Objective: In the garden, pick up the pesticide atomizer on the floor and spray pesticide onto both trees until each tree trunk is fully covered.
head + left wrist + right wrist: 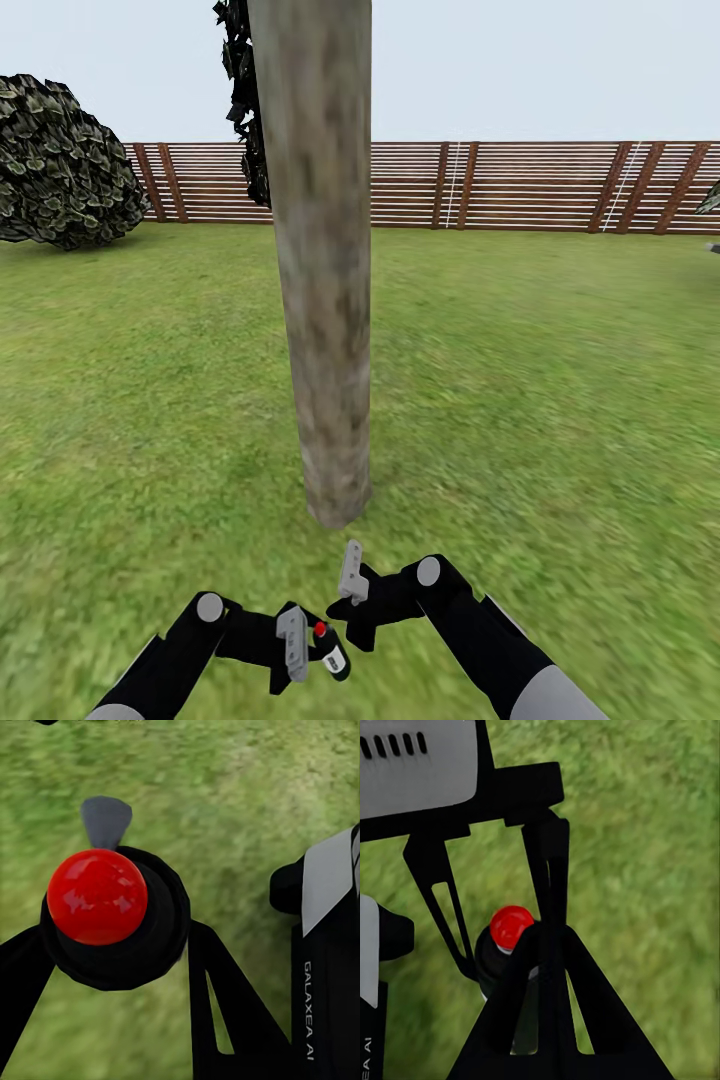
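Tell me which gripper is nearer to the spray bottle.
Left. The left gripper holds the spray bottle between its fingers; the right gripper hangs just beside it, toward the tree trunk.

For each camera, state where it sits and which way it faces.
Head view: on the head, facing forward and down at the tree trunk and fence; both arms show.
Left wrist view: on the left arm, facing down at the atomizer between its jaws.
Right wrist view: on the right arm, facing grass.
All three share the atomizer.
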Tool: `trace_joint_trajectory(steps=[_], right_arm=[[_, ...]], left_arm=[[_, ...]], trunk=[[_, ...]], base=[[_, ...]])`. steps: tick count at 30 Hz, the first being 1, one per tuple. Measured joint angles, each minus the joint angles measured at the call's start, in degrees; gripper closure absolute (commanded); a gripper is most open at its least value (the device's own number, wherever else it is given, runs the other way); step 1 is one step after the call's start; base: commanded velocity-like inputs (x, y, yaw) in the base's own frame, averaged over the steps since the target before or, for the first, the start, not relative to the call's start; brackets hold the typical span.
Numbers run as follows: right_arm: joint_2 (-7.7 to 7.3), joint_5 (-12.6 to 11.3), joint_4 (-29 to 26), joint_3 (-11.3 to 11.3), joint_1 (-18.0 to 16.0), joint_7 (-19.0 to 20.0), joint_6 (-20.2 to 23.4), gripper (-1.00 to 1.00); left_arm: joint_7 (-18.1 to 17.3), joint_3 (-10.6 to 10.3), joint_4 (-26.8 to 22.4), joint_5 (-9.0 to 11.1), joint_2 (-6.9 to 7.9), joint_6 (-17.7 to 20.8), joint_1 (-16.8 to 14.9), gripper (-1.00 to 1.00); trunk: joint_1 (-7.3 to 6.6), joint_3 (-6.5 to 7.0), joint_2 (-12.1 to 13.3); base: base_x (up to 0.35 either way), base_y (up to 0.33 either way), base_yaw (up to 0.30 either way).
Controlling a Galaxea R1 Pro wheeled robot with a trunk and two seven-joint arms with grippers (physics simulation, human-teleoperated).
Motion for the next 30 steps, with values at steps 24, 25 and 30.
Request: trace_joint_trajectory(steps=[24, 25, 30], right_arm=[[0.00, 0.0, 0.0, 0.0, 0.0, 0.0, 0.0, 1.00], [-0.01, 0.0, 0.0, 0.0, 0.0, 0.0, 0.0, 1.00], [-0.01, 0.0, 0.0, -0.1, 0.0, 0.0, 0.0, 1.00]], left_arm=[[-0.1, 0.1, -1.1, 0.3, -0.16, 0.2, -0.8, 1.00], [-0.1, 0.1, -1.1, 0.3, -0.17, 0.2, -0.8, 1.00], [-1.1, 0.1, -1.2, 0.3, -0.18, 0.2, -0.8, 1.00]], trunk=[[0.00, 0.00, 0.0], [0.00, 0.00, 0.0], [0.00, 0.00, 0.0]], base=[[0.000, 0.000, 0.000], [0.000, 0.000, 0.000], [0.000, 0.000, 0.000]])
